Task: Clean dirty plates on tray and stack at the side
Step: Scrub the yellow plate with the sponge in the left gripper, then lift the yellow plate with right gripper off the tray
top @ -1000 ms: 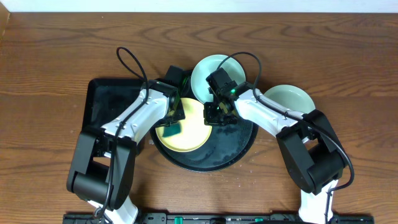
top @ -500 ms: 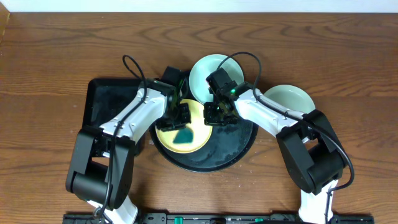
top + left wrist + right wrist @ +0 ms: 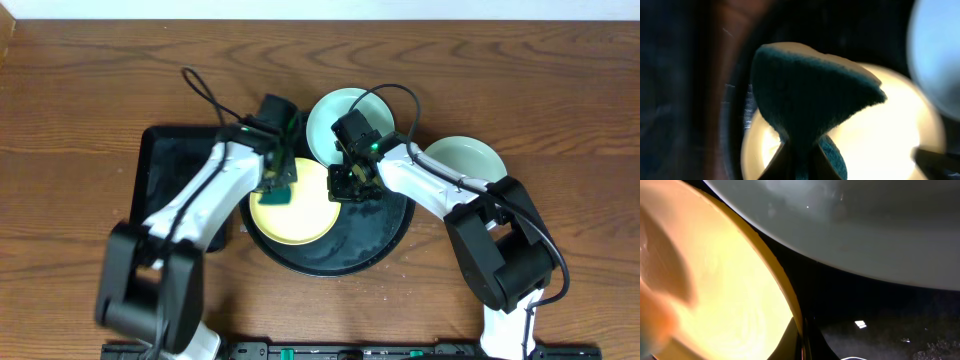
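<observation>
The pale yellow plate [image 3: 295,205] lies on the round black tray [image 3: 385,235]. My left gripper [image 3: 277,184] is shut on a dark teal sponge [image 3: 272,193] over the plate's left part; the sponge [image 3: 810,95] fills the left wrist view above the plate [image 3: 890,130]. My right gripper [image 3: 346,190] is shut on the yellow plate's right rim [image 3: 790,305]. A pale mint plate [image 3: 335,120] sits at the tray's far edge, also in the right wrist view [image 3: 865,225]. Another mint plate [image 3: 465,160] lies on the table to the right.
A rectangular black tray [image 3: 175,165] lies left of the round tray, partly under my left arm. The wooden table [image 3: 90,90] surrounds everything. Wet streaks show on the round tray's floor [image 3: 900,330].
My left gripper has swept the sponge across the yellow plate, out to the middle and back up to its upper left. My right gripper has stayed on the rim.
</observation>
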